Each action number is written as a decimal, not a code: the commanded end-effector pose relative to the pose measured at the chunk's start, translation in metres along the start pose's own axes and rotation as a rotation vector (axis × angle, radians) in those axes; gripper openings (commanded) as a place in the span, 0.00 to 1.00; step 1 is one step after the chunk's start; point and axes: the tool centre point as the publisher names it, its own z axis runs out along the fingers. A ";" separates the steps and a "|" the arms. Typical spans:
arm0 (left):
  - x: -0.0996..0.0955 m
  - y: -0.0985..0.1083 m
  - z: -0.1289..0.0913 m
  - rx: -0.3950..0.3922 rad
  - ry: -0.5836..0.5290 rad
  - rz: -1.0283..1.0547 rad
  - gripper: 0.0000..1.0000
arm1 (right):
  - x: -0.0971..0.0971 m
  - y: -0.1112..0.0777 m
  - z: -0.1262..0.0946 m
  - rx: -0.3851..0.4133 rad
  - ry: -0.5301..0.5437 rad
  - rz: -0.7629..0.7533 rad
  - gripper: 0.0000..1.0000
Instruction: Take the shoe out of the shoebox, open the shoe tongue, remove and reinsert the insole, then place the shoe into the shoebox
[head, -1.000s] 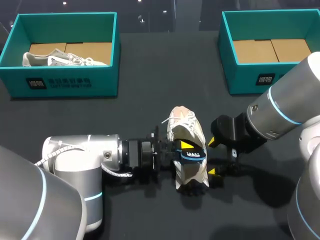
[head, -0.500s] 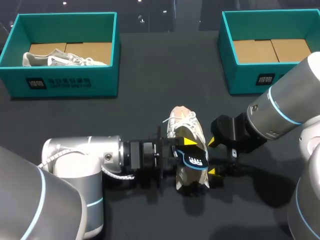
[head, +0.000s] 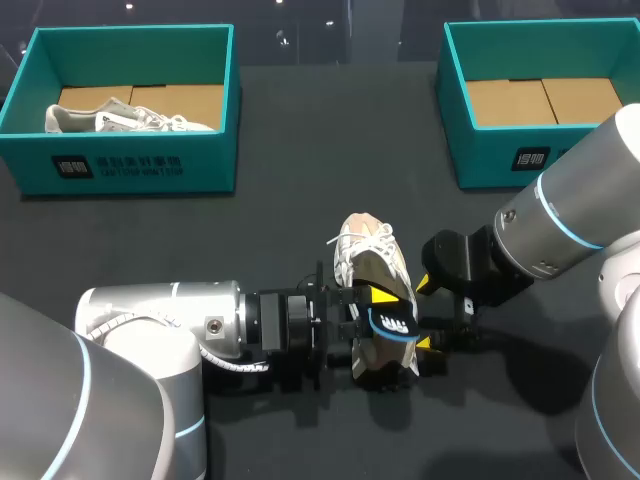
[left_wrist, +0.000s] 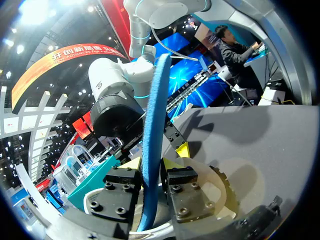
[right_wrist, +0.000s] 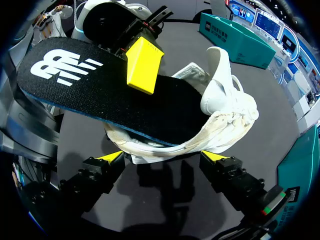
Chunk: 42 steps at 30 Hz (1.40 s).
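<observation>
**Insole Standing Half Out of the Shoe**

The white shoe (head: 365, 250) is lying at the middle of the table (head: 290, 200), its toe pointing towards the far edge. The left gripper (head: 374, 304) is pinching the black, blue-edged insole (head: 393, 322), which is sticking out of the shoe's heel end. The right gripper (head: 423, 314) is sitting with its fingers spread, tips just beside the shoe's side.

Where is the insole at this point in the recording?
In the head view's lower middle, the insole sticks partway out of the white shoe's heel end. It is pinched in the left gripper, just left of the right gripper.
</observation>
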 end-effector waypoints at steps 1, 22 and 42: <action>0.001 -0.002 0.001 -0.010 0.018 0.001 0.00 | 0.002 0.000 0.000 0.001 -0.004 0.000 1.00; -0.004 0.056 0.005 -0.058 0.029 0.075 0.00 | 0.002 0.000 0.000 0.001 -0.004 0.000 1.00; 0.004 0.005 0.004 -0.016 0.018 0.074 0.35 | 0.002 0.000 0.000 0.001 -0.004 0.000 1.00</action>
